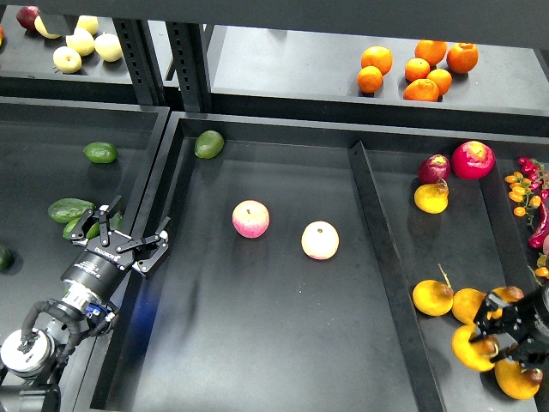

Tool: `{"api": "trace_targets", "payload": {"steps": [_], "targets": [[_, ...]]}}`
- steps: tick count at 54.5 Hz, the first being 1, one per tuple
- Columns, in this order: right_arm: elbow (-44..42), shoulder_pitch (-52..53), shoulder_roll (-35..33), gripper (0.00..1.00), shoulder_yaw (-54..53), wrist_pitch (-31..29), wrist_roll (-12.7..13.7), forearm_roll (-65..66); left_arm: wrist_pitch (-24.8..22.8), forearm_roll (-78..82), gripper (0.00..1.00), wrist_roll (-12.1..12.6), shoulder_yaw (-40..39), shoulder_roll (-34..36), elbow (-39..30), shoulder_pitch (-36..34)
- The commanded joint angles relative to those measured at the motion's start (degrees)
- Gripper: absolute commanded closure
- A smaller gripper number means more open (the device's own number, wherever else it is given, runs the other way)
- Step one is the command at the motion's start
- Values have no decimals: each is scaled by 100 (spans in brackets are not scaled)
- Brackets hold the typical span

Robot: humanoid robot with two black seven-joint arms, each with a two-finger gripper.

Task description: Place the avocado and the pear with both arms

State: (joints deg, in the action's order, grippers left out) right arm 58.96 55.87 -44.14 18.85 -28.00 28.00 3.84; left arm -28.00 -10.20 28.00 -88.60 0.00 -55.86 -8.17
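The left end effector (133, 232) is seen with its fingers spread apart and nothing between them, poised above the raised wall that divides the left tray (51, 283) from the middle tray (257, 343). Just to its left, in the left tray, the dark green elongated avocado (69, 209) is lying, with a second dark green fruit (77, 228) partly hidden beside it under the fingers. A rounder, lighter avocado (100, 153) is found farther back in the same tray, and another (208, 143) in the far left corner of the middle tray.

The right end effector (496, 333) is located at the lower right, lowered among a cluster of orange-yellow pears; whether it is open or closed cannot be told, as the fingers are dark and mingled with the fruit. One pear (473, 348) is touched by the fingers. Other pears lie just beside it: one (432, 297) with a thin stem, one (467, 305) next to that, and one (516, 378) near the bottom edge.

Two pink-and-yellow apples (250, 219) (320, 240) are set well apart from both arms in the middle tray. Oranges (418, 69) are placed on the shelf (283, 69) behind.
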Motion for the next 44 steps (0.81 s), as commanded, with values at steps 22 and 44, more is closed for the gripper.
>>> {"api": "trace_targets", "payload": {"steps": [22, 44], "targets": [[-508, -612, 327, 70, -356, 0, 0, 249, 0, 0, 1, 0, 1, 0, -4, 0], [-842, -937, 618, 68, -637, 0, 0, 442, 0, 0, 1, 0, 1, 0, -4, 0]]}}
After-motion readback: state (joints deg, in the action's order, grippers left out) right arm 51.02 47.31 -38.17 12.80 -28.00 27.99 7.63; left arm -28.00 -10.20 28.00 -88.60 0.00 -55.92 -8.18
